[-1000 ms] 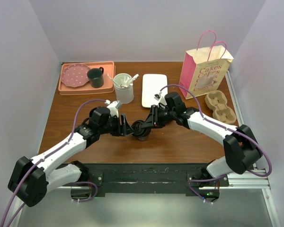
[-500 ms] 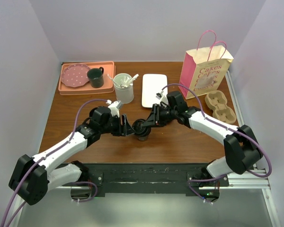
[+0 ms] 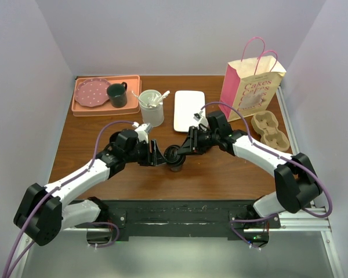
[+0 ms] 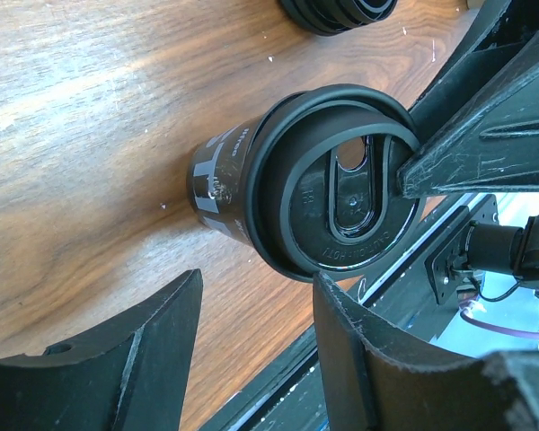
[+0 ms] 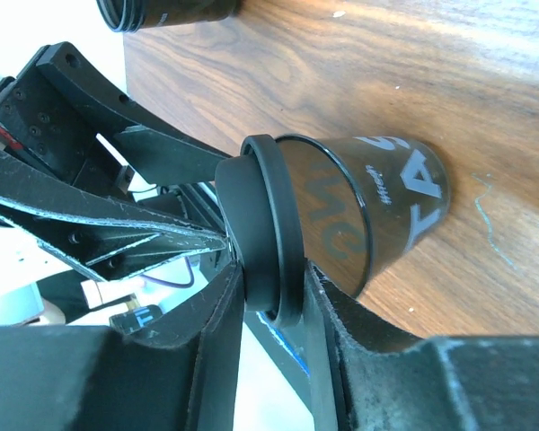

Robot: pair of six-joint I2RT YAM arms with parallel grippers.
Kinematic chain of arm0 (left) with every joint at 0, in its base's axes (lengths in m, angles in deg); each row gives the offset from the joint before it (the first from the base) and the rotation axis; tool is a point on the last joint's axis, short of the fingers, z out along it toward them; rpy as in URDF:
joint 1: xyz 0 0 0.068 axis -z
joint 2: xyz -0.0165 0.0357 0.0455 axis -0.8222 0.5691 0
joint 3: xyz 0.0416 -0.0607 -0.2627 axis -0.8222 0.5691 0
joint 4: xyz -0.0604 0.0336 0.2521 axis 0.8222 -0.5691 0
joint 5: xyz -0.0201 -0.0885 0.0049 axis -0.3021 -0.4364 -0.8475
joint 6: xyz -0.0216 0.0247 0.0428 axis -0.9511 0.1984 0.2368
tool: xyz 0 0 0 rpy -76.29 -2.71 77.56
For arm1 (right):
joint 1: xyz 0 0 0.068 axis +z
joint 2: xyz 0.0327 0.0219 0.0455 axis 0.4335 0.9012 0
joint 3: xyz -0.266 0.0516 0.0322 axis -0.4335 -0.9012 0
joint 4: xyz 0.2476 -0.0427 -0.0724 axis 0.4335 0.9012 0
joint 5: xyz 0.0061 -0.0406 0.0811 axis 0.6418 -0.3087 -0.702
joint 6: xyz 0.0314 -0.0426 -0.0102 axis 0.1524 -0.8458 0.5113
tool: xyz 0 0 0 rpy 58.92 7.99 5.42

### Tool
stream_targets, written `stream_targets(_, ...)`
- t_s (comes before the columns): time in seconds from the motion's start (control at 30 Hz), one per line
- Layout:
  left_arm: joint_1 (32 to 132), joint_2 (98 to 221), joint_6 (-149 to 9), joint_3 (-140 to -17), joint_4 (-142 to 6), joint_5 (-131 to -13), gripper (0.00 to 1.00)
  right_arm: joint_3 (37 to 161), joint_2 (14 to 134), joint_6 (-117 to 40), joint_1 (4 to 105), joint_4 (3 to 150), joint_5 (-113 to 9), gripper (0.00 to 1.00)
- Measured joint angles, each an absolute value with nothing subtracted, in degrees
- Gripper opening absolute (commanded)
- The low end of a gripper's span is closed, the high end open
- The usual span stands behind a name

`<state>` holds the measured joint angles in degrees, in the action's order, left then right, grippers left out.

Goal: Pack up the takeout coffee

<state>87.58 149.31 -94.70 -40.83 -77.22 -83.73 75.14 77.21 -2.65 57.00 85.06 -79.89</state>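
Observation:
A black takeout coffee cup (image 3: 174,165) with grey lettering stands on the wooden table near the middle; it also shows in the left wrist view (image 4: 217,184) and the right wrist view (image 5: 382,211). A black lid (image 4: 341,193) sits on its top, slightly askew. My right gripper (image 5: 274,301) is shut on the lid's rim (image 5: 265,224) from the right. My left gripper (image 4: 256,323) is open just left of the cup, one fingertip touching the lid's rim. In the top view the two grippers, left (image 3: 158,155) and right (image 3: 180,152), meet over the cup.
A pink paper bag (image 3: 250,87) stands at the back right, a cardboard cup carrier (image 3: 270,131) beside it. A white plate (image 3: 189,110), a glass of stirrers (image 3: 152,107) and an orange tray (image 3: 81,108) with a dark mug (image 3: 117,94) lie behind. A dark round object (image 4: 337,11) sits behind the cup.
The left arm has edged a little toward the cup. The right gripper stays on the lid, and the cup has not visibly moved.

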Motion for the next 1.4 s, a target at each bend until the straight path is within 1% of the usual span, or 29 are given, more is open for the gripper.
stream_targets(0.1,87.6,149.9,-94.7,-40.8,-77.0,-83.9,0.56,75.1,77.2,-2.7,56.7,85.1,-80.1,0.40)
stream_targets(0.2,87.6,150.5,-94.7,-40.8,-77.0,-83.9,0.56,75.1,77.2,-2.7,56.7,85.1,-80.5,0.41)
stream_targets(0.97,87.6,150.9,-94.5,-42.8,-76.5,-85.1,0.57,74.9,75.0,-4.6,54.3,88.7,-80.6,0.40)
stream_targets(1.4,87.6,151.2,-94.3,-42.9,-76.4,-85.2,0.57,73.6,73.1,-5.3,54.1,90.5,-79.4,0.43)
